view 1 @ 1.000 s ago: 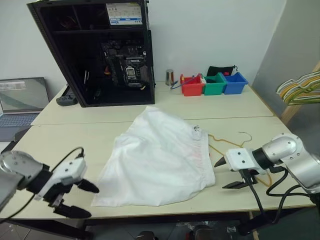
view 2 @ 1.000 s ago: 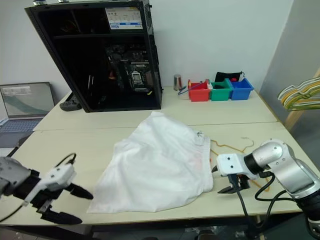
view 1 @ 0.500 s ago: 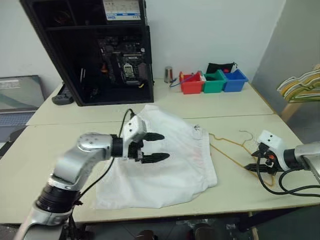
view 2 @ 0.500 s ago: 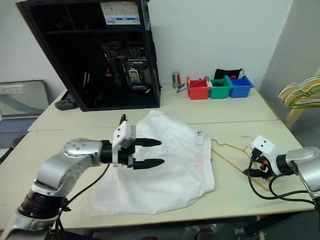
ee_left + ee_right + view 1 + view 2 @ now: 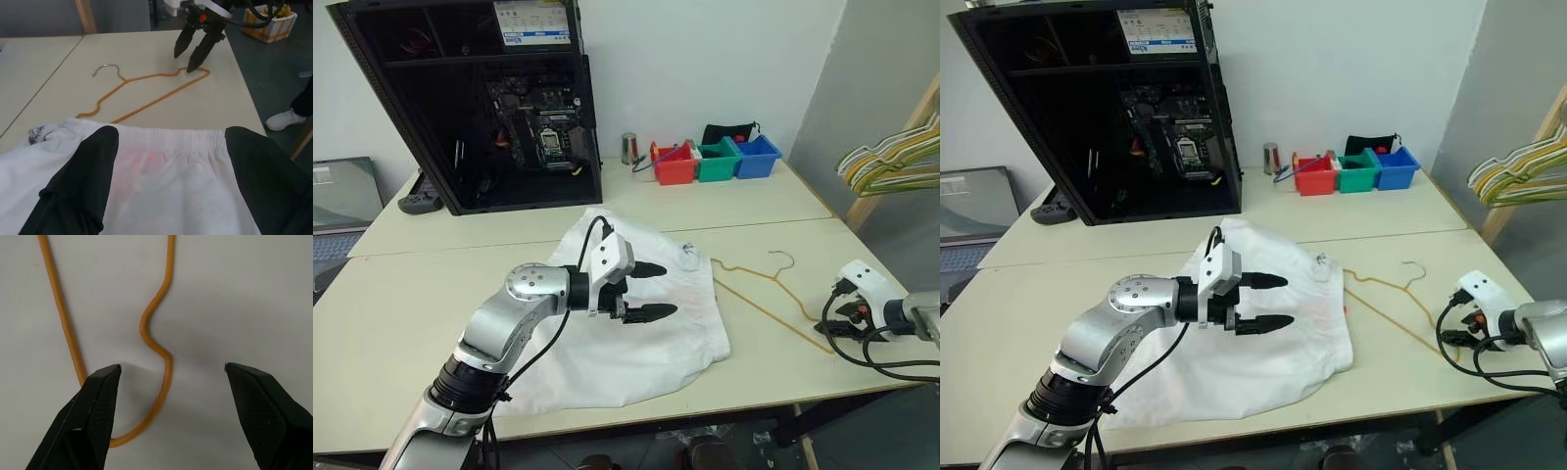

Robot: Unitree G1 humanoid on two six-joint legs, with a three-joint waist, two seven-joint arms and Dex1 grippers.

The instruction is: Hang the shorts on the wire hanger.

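Shorts (image 5: pixel 636 313) are lying spread flat on the pale table (image 5: pixel 431 284), white and crumpled, with the gathered waistband and its faint pink mark facing the wire hanger (image 5: pixel 766 297), which is lying flat just beside them toward the robot's right, its small hook pointing away from the robot. Nothing is being held yet, so by my judgement the step in hand is the approach to both things before any grasp.

Reaching across from the left with its elbow bent, the left arm is holding the left gripper (image 5: pixel 651 291) low over the middle of the shorts, pointing roughly level toward the hanger. Its two black fingers (image 5: pixel 83 186) are standing wide apart and are gripping nothing; whether they are brushing the cloth I cannot tell.

At the table's right edge the right gripper (image 5: pixel 194 51) is pointing steeply down at the far corner of the hanger. In the right wrist view its fingertips (image 5: pixel 100 396) are standing wide open on either side of the bent wire end, with the table showing between them, so the wire is not pinched.

Judging from this, the next move is calling for the right gripper to sink and close on the thin wire without sliding off it, while the left one is pinching the waistband so the fabric can be fed onto the hanger
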